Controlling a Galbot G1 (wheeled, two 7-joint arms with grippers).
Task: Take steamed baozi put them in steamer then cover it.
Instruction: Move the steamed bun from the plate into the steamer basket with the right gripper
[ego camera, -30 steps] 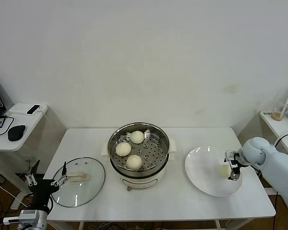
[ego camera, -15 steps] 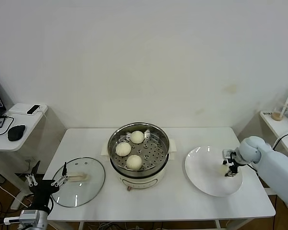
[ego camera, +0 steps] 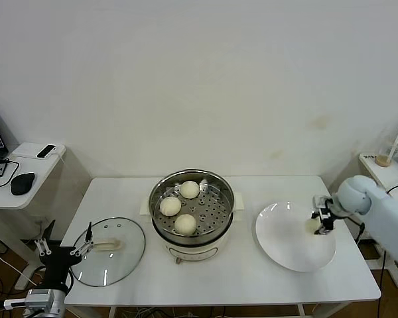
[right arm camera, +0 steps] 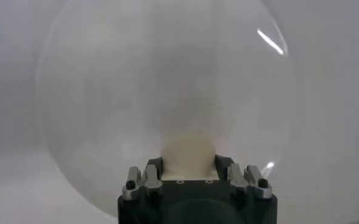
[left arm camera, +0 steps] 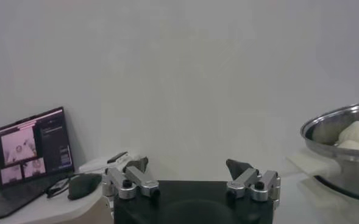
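Observation:
Three off-white baozi (ego camera: pixel 185 224) lie on the perforated tray of the steel steamer (ego camera: pixel 219 185) at the table's middle. My right gripper (ego camera: pixel 318 223) is shut on the last baozi (ego camera: pixel 311 226), held just above the right side of the white plate (ego camera: pixel 285 242). In the right wrist view the baozi (right arm camera: pixel 188 156) sits between the fingers of the gripper (right arm camera: pixel 188 167). The glass cover (ego camera: pixel 123 255) with its cream handle lies flat at the table's front left. My left gripper (ego camera: pixel 63 252), seen also in the left wrist view (left arm camera: pixel 188 176), is open and empty beside the cover, off the table's left edge.
A side table (ego camera: pixel 33 165) at far left carries a mouse and a phone; the left wrist view shows a laptop (left arm camera: pixel 33 149) there. A shelf with a cup (ego camera: pixel 388 156) stands at far right. The steamer rim (left arm camera: pixel 344 122) shows in the left wrist view.
My right gripper has lifted the baozi off the plate and drawn slightly back and right. The left arm has not moved.

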